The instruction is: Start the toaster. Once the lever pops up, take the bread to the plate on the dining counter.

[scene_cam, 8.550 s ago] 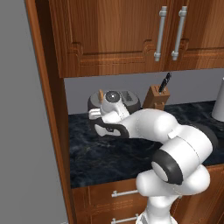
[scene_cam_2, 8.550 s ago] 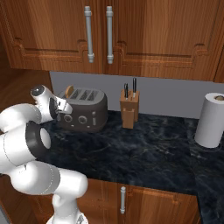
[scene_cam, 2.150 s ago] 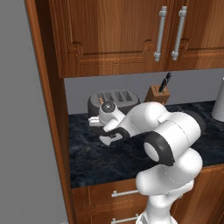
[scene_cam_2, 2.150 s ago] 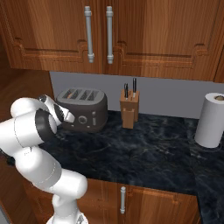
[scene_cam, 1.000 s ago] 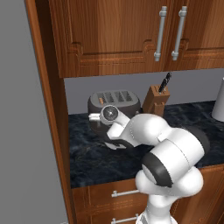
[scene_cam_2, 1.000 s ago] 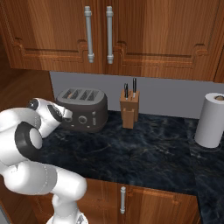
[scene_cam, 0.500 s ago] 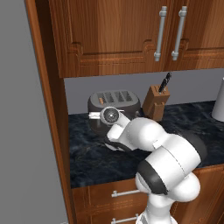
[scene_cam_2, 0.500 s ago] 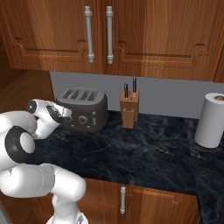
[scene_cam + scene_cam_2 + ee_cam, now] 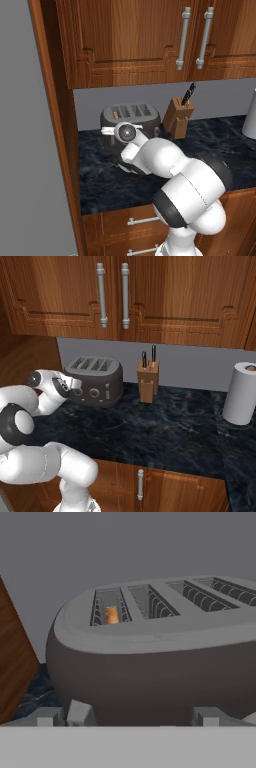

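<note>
1. one dark grey toaster stands at the far left of the black marbled counter, against the grey back wall and under the wooden upper cabinets.
2. four slots run across its silvery top; in the hand view the leftmost slot holds the bread, sunk low with only an orange-brown patch of it showing.
3. in the left base view the same orange patch shows in the toaster's left slot.
4. two round knobs sit on the toaster's front in the right base view.
5. the gripper is at the toaster's left end, low down and very near its dark side; its two fingertips stand far apart at the bottom of the hand view, spread wide with nothing between them but the toaster wall beyond. whether they touch the toaster i cannot tell.
6. in the right base view the gripper sits just beside the toaster's left end, level with its lower half.
7. a wooden knife block with dark handles stands to the right of the toaster, apart from it.
8. a white paper towel roll stands upright at the far right of the counter, well apart from the toaster.
9. a brown wooden panel rises along the counter's left edge, near the toaster.
</note>
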Controlling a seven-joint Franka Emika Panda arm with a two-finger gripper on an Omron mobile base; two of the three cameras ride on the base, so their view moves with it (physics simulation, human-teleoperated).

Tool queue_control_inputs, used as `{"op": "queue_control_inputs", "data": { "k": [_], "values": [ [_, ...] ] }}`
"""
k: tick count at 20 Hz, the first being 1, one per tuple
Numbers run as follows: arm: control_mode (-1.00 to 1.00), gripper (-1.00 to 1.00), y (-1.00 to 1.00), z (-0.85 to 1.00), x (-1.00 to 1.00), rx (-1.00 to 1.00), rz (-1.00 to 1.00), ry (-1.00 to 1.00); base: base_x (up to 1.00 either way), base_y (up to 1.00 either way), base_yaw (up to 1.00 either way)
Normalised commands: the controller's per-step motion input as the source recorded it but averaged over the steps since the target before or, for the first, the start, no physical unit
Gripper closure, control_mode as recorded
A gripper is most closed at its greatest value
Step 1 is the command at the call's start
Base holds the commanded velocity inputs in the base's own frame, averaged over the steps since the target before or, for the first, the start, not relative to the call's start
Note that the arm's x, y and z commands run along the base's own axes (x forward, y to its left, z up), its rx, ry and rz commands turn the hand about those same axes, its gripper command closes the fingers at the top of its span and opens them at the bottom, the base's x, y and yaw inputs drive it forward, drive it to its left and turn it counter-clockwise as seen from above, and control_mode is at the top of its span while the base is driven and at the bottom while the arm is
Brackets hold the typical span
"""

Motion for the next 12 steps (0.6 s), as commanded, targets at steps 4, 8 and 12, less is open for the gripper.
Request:
{"op": "queue_control_inputs", "data": {
  "k": [4,8,12],
  "values": [
    [-1.00,-1.00,0.00,0.08,0.00,0.00,0.00,-0.05,0.00,0.00,0.00],
    [-1.00,-1.00,0.00,0.12,0.00,0.00,0.00,-0.05,0.00,0.00,0.00],
    [-1.00,-1.00,0.00,0.17,0.00,0.00,0.00,-0.03,0.00,0.00,0.00]
  ]
}}
